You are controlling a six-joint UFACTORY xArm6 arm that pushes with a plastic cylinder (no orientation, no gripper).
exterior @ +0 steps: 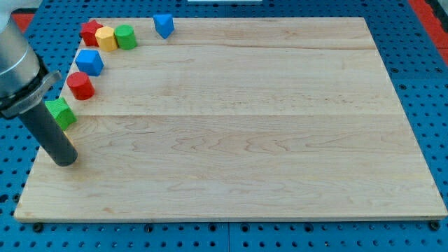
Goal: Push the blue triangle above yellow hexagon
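The blue triangle (163, 25) sits at the board's top edge, left of centre. The yellow hexagon (106, 38) lies to its left, between a red star (89, 31) and a green cylinder (126, 36), the three touching in a row. My tip (66, 161) rests on the board near the left edge, far below both blocks and just below a green star (61, 112). The rod slants up to the view's left and covers part of the green star.
A blue cube (89, 61) and a red cylinder (80, 85) lie along the left edge between the top row and the green star. The wooden board (252, 140) lies on a blue perforated table (427, 84).
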